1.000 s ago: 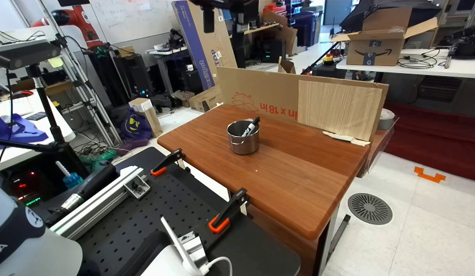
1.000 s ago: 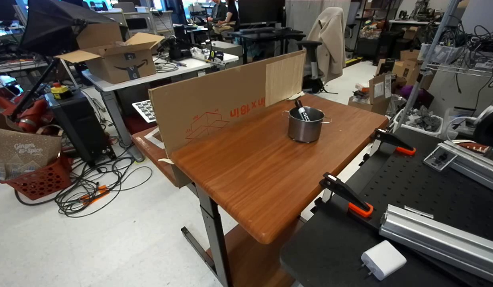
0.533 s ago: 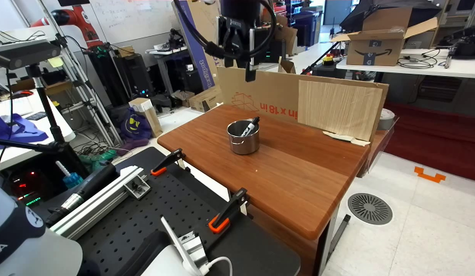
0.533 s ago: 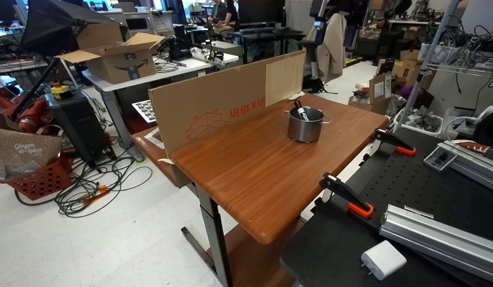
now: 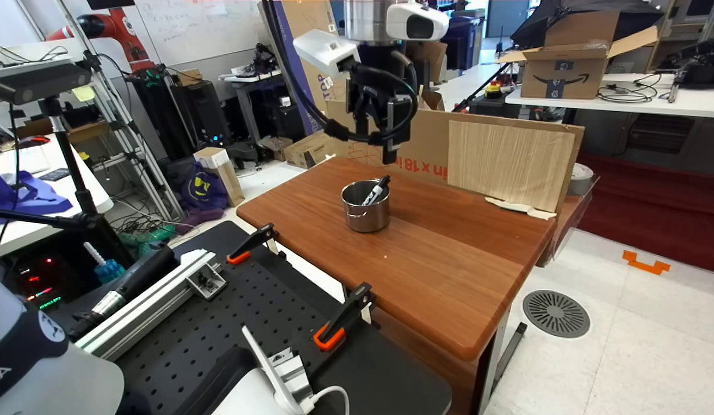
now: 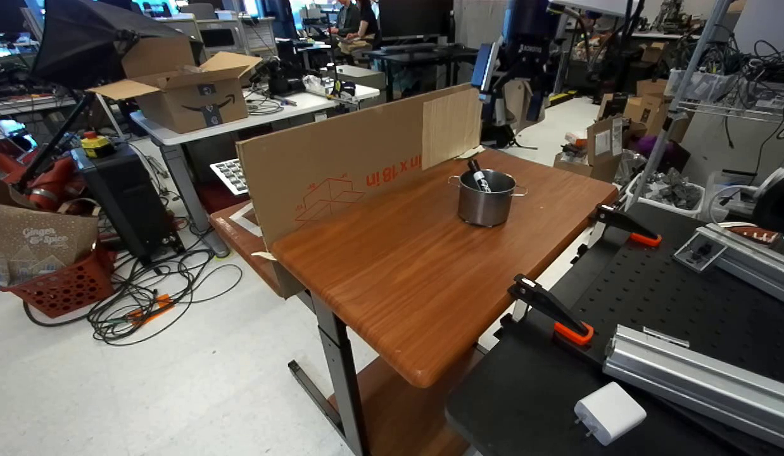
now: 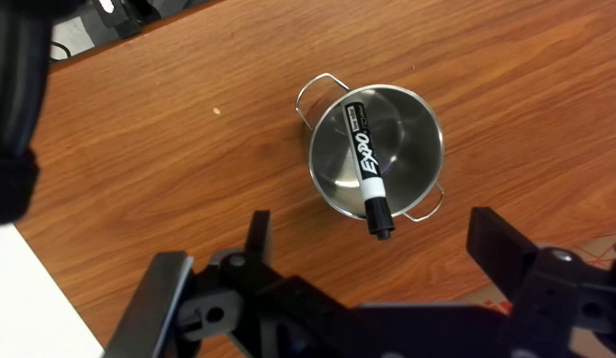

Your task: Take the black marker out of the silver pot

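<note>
a: state of the gripper (image 7: 370, 215)?
b: spread wide, higher than the silver pot (image 6: 484, 208) and apart from it.
a: black marker (image 7: 365, 149)?
b: tilted inside the pot, capped end past the rim; pot upright on wooden table (image 5: 443, 294).

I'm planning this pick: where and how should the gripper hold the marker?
Probably by the black cap, from above: the marker leans in the pot with that end jutting out the top. The open gripper could then close across its slim width.
</note>
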You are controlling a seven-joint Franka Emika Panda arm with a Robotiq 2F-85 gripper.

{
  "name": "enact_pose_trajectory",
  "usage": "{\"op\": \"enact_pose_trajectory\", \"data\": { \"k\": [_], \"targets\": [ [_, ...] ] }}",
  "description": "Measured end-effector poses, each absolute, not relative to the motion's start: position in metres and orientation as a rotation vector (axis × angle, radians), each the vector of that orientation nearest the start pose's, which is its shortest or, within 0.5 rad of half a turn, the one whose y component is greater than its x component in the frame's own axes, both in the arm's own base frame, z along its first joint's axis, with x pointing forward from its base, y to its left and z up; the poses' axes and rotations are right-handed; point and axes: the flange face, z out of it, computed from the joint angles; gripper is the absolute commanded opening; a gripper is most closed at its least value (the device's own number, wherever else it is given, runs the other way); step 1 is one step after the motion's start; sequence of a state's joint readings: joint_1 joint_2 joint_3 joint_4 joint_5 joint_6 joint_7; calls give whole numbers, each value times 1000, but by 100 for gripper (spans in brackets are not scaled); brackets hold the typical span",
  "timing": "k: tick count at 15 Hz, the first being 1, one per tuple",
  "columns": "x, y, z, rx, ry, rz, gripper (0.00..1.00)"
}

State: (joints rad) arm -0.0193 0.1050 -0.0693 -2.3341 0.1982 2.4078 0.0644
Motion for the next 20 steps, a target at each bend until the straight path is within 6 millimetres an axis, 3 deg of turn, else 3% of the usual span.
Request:
{"op": "enact_pose_trajectory", "data": {
  "k": [7,13,14,15,20],
  "targets": [
    [528,-23,249,-2990,490,79,100],
    [544,-15,228,-2998,533,114,100],
    [547,-14,226,-2999,541,116,75],
    [549,-12,224,-3001,547,118,74],
    [557,-5,219,-3029,546,117,35]
  ]
}}
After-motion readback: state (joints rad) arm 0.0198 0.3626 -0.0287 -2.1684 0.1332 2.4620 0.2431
